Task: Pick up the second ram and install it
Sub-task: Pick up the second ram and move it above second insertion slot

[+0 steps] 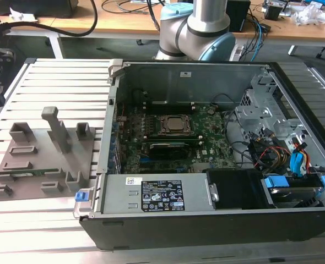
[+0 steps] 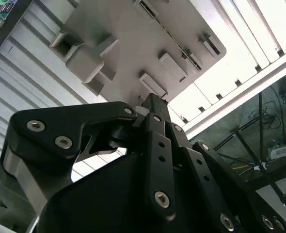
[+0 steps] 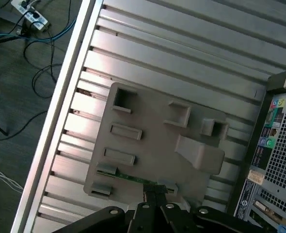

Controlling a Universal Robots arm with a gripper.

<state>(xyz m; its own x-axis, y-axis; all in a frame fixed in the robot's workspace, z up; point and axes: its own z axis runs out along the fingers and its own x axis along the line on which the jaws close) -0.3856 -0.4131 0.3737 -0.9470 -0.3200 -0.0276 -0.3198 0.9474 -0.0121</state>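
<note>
Although its black linkage crowds both wrist views, the gripper can be read: the two fingers run together to a single tip with nothing between them, so it is clenched and empty. In the first wrist view that tip lines up with the second ram, a thin green stick lying in a slot along one edge of the grey fixture plate. Whether the tip touches the stick I cannot tell.

In the second wrist view the same tip points at the plate, whose upright blocks stand out from its flat face. In the exterior view the ram lies near the plate's front edge, running along it, with the blocks of the plate behind it.

The plate rests on the slatted metal table. Just beside it, on the exterior view's right, stands the open computer case. Inside it lies the green motherboard, with the CPU socket near its middle. The arm rises behind the case's far wall.
</note>
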